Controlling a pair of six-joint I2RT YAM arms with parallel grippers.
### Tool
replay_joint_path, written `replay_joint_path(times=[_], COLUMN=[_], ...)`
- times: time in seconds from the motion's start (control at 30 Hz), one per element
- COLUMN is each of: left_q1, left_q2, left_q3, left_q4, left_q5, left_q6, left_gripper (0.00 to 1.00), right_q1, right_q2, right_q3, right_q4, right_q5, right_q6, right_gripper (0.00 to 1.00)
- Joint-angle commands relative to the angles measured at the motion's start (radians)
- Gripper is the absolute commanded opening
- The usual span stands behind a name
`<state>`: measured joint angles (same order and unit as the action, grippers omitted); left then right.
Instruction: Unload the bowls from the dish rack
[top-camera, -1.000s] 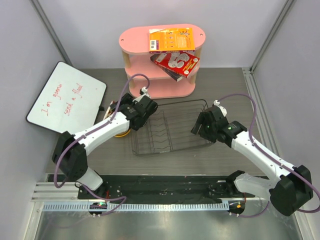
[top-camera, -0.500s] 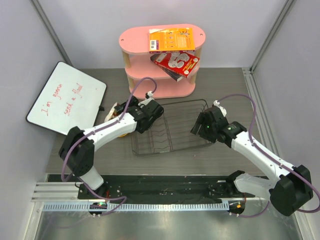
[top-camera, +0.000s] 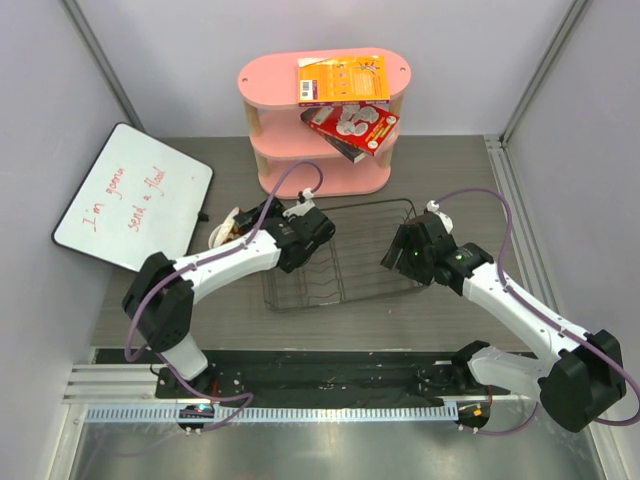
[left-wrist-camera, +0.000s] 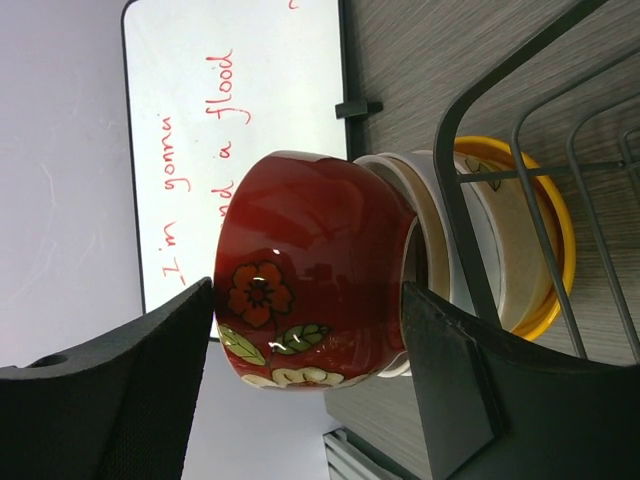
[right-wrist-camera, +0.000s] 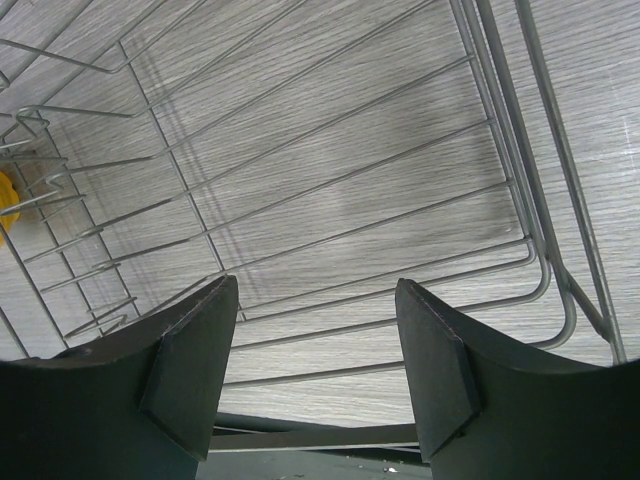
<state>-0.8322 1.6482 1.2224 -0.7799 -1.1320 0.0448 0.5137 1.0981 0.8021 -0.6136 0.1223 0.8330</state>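
Two hands, both gaping wide, only the left one with a bowl between its fingers.

1. Left hand (left-wrist-camera: 308, 292): it is hovering at the left end of the dish rack (top-camera: 340, 262). Its dark fingers (left-wrist-camera: 150, 370) are standing well apart. In the left wrist view they are against the red bowl on both sides.

2. Right hand (right-wrist-camera: 315, 290): it is hanging over the right part of the dish rack. Only the rack's wire floor and the wood grain beneath are showing between its fingers.

3. Bowls (left-wrist-camera: 400, 270): four are sitting nested together on the tabletop (top-camera: 450, 180), just outside the rack's left rim wire. The red bowl (left-wrist-camera: 310, 290), with its painted flower, is capping the white bowl (left-wrist-camera: 425, 215). The beige bowl (left-wrist-camera: 505, 235) and the yellow bowl (left-wrist-camera: 562, 250) are lying at the stack's far end.

4. Whiteboard (top-camera: 135, 195): it is lying left of the bowls and carrying red handwriting.

5. Pink shelf (top-camera: 270, 75): it is standing behind the rack, holding an orange box (top-camera: 343, 80) on top and a red box (top-camera: 350, 128) one tier down.
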Motion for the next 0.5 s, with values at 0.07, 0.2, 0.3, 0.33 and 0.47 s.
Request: replay_joint_path(times=[0.07, 0.2, 0.3, 0.33, 0.47], left_q1=[-0.027, -0.028, -0.028, -0.028, -0.028], left_q2=[-0.044, -0.068, -0.077, -0.079, -0.143], left_q3=[0.029, 0.016, 0.017, 0.02, 0.042], left_q4=[-0.001, 0.002, -0.001, -0.001, -0.009], left_q5=[-0.043, 0.006, 0.017, 0.018, 0.084], left_q6=[-0.031, -0.04, -0.074, -0.085, -0.115], left_gripper=[0.9, 0.96, 0.96, 0.97, 0.98], right_q1=[-0.004, -0.006, -0.004, -0.004, -0.006], right_q2=[-0.003, -0.001, 0.0, 0.002, 0.003], right_q3=[-0.006, -0.007, -0.007, -0.007, -0.011], right_q4=[0.026, 0.031, 0.032, 0.034, 0.032], right_q5=[-0.01, -0.018, -0.019, -0.019, -0.021], right_q6=[-0.008, -0.009, -0.012, -0.012, -0.011], right_gripper=[0.7, 0.7, 0.7, 0.7, 0.7])
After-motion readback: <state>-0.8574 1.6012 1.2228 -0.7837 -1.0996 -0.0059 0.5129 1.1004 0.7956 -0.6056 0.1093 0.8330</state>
